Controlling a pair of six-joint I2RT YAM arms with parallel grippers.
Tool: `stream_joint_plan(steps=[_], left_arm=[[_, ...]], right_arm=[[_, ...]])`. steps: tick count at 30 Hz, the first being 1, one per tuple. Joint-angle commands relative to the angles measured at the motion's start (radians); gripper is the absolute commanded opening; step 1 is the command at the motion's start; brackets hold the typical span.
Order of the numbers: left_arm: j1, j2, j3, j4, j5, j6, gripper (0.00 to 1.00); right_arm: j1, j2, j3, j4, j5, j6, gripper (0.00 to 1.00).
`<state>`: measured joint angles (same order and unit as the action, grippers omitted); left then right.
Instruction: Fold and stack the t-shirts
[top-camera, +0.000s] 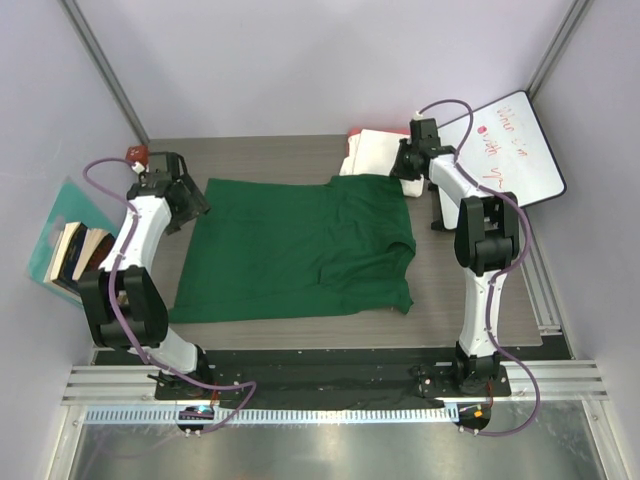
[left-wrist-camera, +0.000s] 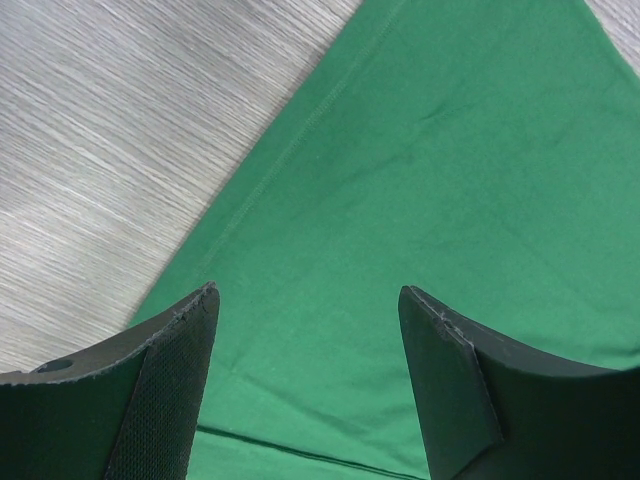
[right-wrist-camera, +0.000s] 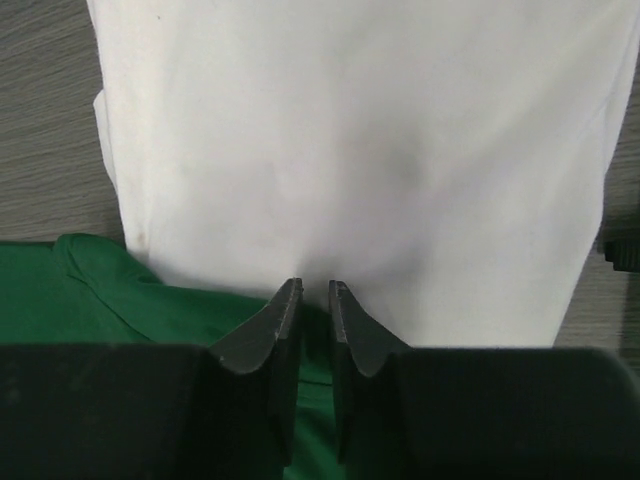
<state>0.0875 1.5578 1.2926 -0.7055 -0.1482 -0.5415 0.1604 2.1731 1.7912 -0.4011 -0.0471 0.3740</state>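
Note:
The dark green t-shirt (top-camera: 290, 245) lies spread on the table, its right side bunched and partly folded. My left gripper (top-camera: 195, 200) is open, hovering over the shirt's far left corner; in the left wrist view (left-wrist-camera: 308, 300) green cloth (left-wrist-camera: 430, 170) and its hem fill the space between the jaws. The cream-white folded bundle (top-camera: 375, 152) sits at the back, a red-pink edge (top-camera: 358, 132) beneath it. My right gripper (top-camera: 408, 172) is at the green shirt's far right corner, beside the bundle. In the right wrist view (right-wrist-camera: 309, 288) its jaws are nearly closed on green cloth (right-wrist-camera: 120, 290), against the white bundle (right-wrist-camera: 360, 140).
A whiteboard (top-camera: 510, 150) with red writing leans at the back right. Books and a teal folder (top-camera: 75, 250) lie at the left edge. A small red object (top-camera: 135, 152) sits at the back left. Bare wood-grain table (left-wrist-camera: 120, 120) shows left of the shirt.

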Motion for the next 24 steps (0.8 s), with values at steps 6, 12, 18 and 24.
stream_joint_plan(steps=[6,12,18,24], left_arm=[[0.004,0.028,0.001,0.034,0.039,0.009,0.73],[0.004,0.022,-0.007,0.035,0.036,0.008,0.73],[0.004,0.024,-0.006,0.035,0.042,0.008,0.72],[0.004,0.022,-0.007,0.035,0.047,0.006,0.72]], right_arm=[[0.021,-0.056,-0.061,0.038,-0.102,0.014,0.01],[0.073,-0.179,-0.223,0.102,-0.111,0.026,0.01],[0.171,-0.304,-0.378,0.096,-0.070,-0.006,0.01],[0.226,-0.352,-0.512,0.094,-0.030,-0.010,0.01]])
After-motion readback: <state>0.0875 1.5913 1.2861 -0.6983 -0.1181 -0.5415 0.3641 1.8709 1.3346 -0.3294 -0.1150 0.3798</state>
